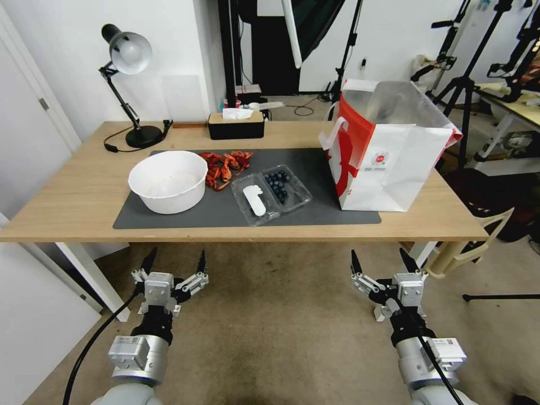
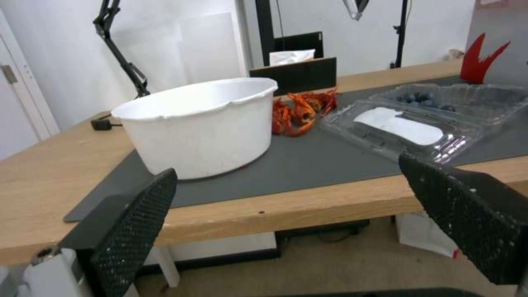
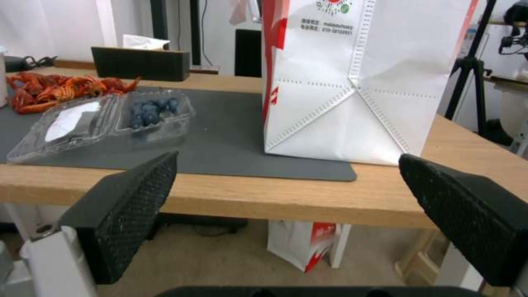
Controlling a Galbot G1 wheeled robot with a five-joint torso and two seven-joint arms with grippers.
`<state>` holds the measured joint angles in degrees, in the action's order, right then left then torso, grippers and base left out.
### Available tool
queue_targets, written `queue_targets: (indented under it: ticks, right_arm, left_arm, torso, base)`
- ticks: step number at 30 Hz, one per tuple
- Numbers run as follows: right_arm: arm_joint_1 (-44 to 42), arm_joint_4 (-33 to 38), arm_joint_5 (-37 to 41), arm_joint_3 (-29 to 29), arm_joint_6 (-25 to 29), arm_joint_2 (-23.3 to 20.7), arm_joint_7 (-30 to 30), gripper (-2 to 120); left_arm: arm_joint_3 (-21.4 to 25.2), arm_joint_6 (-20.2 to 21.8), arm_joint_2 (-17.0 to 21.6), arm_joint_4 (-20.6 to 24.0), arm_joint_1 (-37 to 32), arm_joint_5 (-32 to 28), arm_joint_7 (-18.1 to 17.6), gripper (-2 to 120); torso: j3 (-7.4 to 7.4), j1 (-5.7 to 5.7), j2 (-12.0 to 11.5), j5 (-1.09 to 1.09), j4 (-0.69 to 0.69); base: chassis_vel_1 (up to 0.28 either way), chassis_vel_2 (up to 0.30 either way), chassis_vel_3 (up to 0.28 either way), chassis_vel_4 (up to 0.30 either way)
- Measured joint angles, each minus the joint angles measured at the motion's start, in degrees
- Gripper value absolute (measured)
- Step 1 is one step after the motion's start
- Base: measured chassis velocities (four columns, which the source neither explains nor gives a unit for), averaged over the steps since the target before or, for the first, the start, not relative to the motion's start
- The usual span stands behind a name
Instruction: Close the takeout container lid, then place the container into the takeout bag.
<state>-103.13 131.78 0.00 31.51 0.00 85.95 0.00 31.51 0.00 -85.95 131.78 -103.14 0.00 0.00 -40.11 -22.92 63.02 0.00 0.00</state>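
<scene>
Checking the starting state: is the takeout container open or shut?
Open. The takeout container lies spread flat on the grey mat, its lid label-up beside the half holding the blueberries.

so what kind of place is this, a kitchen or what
Probably a studio or lab staged for recording, not a kitchen: tripods and light stands crowd behind a plain wooden table, with a desk lamp at its corner.

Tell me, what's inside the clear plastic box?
The takeout container lies open on the grey mat. Dark blueberries sit in one half. The lid half carries a white label; whatever lies under the berries is hidden.
</scene>
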Motion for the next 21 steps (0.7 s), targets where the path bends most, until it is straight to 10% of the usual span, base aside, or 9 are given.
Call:
queue_targets:
  ticks: [21]
  right_arm:
    - [0.0, 0.0, 0.0, 0.0, 0.0, 0.0, 0.0, 100]
  left_arm:
    - [0.0, 0.0, 0.0, 0.0, 0.0, 0.0, 0.0, 100]
  torso:
    - [0.0, 0.0, 0.0, 0.0, 0.0]
  base:
    - [0.0, 0.0, 0.0, 0.0]
